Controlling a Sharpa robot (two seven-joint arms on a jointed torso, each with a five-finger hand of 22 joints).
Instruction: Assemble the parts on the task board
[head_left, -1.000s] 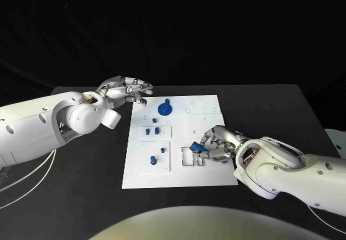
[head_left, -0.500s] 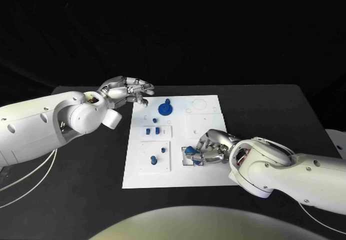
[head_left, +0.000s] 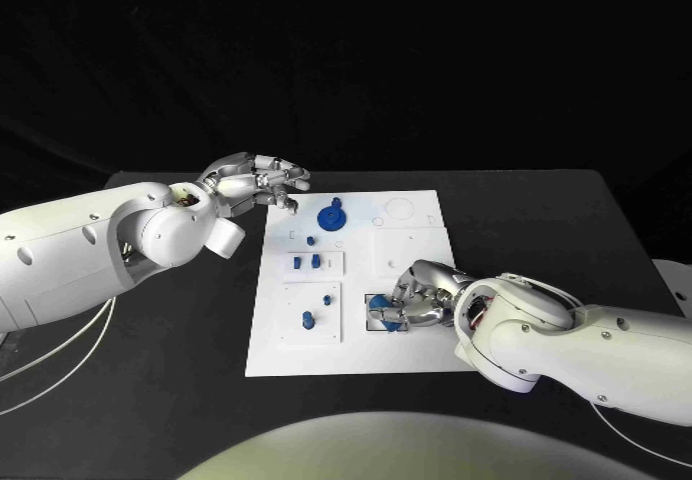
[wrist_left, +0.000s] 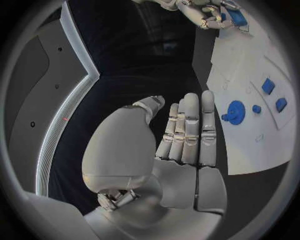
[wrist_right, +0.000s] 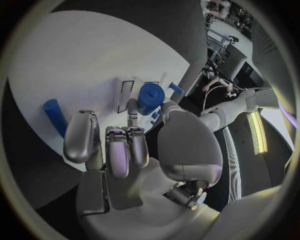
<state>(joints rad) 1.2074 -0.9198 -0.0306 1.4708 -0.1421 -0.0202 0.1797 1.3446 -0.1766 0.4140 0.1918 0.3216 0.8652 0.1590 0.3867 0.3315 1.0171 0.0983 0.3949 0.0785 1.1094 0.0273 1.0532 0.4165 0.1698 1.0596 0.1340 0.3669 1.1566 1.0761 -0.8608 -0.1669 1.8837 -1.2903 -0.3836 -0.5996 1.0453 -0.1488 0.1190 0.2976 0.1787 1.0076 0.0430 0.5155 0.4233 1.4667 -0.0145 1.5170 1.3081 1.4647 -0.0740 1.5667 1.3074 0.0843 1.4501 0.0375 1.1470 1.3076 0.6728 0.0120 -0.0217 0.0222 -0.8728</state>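
two hands over black table: left hand far-left off task board, fingers together, holding nothing; right hand near-right on board, pinching blue part at slot.

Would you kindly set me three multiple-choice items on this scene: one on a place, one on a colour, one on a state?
1. Where does the gear lie on the board?
A. far part
B. near edge
C. off it

2. What colour is the gear?
A. red
B. blue
C. green

3. What is the right hand doing?
A. lying flat on the table
B. holding a blue part
C. holding the gear

Key: 1 A, it sits towards the far edge; 2 B, plainly blue; 3 B, the part sits between thumb and fingers.
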